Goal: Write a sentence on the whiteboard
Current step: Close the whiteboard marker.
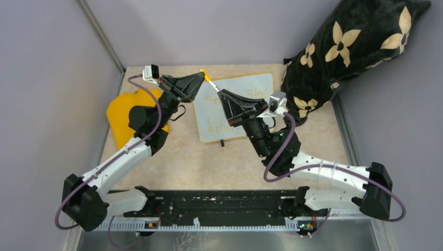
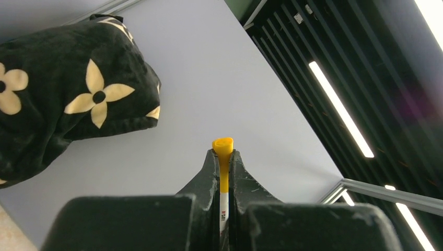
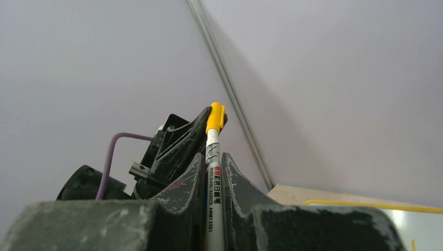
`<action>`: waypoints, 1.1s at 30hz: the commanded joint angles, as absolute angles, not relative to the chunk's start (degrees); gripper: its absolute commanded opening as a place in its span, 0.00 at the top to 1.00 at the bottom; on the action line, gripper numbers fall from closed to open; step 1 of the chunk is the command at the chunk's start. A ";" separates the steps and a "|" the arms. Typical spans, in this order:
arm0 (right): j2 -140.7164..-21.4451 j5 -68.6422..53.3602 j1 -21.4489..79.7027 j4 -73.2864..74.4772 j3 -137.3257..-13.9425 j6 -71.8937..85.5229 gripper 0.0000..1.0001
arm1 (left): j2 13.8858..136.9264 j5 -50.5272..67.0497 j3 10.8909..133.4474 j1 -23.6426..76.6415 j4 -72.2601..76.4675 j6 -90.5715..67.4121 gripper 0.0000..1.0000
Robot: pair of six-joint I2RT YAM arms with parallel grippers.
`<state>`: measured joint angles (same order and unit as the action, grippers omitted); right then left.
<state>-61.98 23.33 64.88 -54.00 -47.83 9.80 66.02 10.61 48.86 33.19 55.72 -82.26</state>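
You have both claws clenched on the marker over the whiteboard's far-left corner: the left claw at the yellow cap, the right claw on the barrel. The whiteboard lies on the tabletop with orange words on it.

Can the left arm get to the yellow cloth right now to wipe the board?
Probably not yet. The cloth lies close beside the left arm, but the left gripper is shut on the marker's yellow cap, and the right gripper holds the barrel. It would need to let go first.
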 commanded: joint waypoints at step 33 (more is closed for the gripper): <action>-67.15 24.93 65.65 -72.87 -50.36 3.69 1.00 | 71.67 17.80 55.65 41.05 54.35 -77.67 1.00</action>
<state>-66.94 25.96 65.14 -70.50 -47.75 3.57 71.05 8.78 55.18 38.02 57.69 -79.72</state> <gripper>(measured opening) 0.102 0.026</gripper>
